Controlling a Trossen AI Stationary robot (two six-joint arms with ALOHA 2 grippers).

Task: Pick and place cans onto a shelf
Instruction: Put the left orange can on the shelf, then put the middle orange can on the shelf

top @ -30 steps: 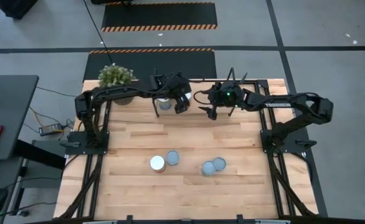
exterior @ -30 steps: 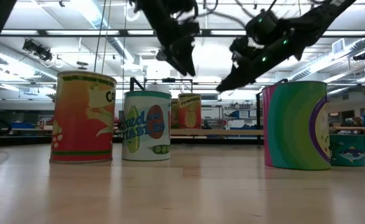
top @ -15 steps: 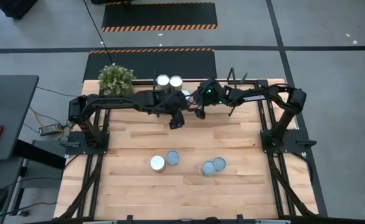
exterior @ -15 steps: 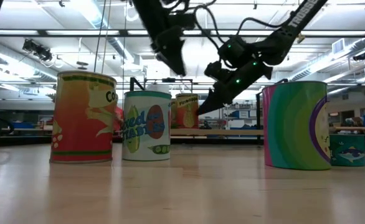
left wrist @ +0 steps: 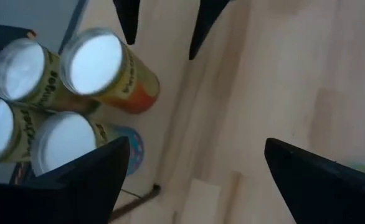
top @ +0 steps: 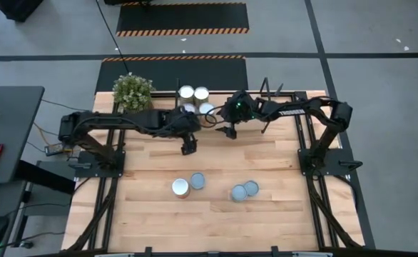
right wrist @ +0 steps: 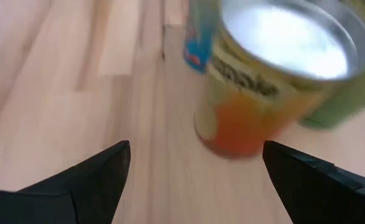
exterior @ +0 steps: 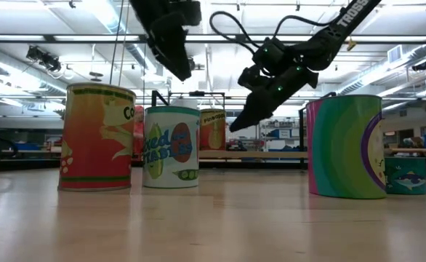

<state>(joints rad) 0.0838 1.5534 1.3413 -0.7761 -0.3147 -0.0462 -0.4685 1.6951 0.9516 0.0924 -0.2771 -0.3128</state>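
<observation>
Right wrist view: right pincer (right wrist: 192, 186) gapes empty before an orange-labelled can (right wrist: 270, 81); stiff, smooth metal, so clasp mid-wall.

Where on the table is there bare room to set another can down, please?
The table is bare along its near edge and at its left and right sides, beside the four loose cans. It is crowded at the back, where cans cluster on the shelf near the plant.

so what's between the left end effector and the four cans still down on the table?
Nothing. In the high view, only bare tabletop lies between the left end effector and the four cans; its open fingers hold nothing.
</observation>
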